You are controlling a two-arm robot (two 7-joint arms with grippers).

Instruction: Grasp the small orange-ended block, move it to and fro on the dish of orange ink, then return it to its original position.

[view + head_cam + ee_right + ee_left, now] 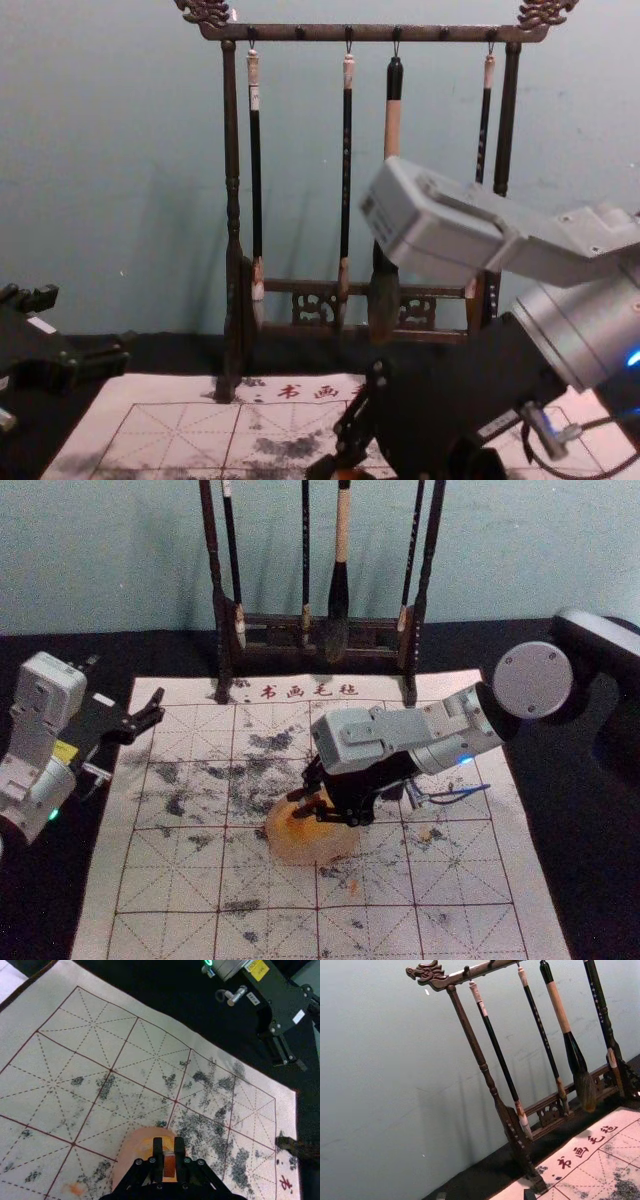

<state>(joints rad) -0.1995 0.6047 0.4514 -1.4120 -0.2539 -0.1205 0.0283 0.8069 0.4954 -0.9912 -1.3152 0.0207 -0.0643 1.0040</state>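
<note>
My right gripper (299, 804) reaches in over the pale, translucent dish (312, 846), which has orange ink in it. In the right wrist view the right gripper (169, 1144) is shut on the small orange-ended block (169, 1166), held between its black fingers above the dish (131, 1152). Whether the block touches the ink cannot be told. My left gripper (158, 706) is idle over the left edge of the mat, its fingers apart with nothing between them; in the left wrist view the left gripper (485, 1195) is at the lower edge.
A dark wooden rack (232, 200) with several hanging brushes stands at the mat's back edge. The white mat (470, 850) has red grid lines and black ink smudges, with small orange stains (353, 886) near the dish. Black cloth (60, 900) surrounds the mat.
</note>
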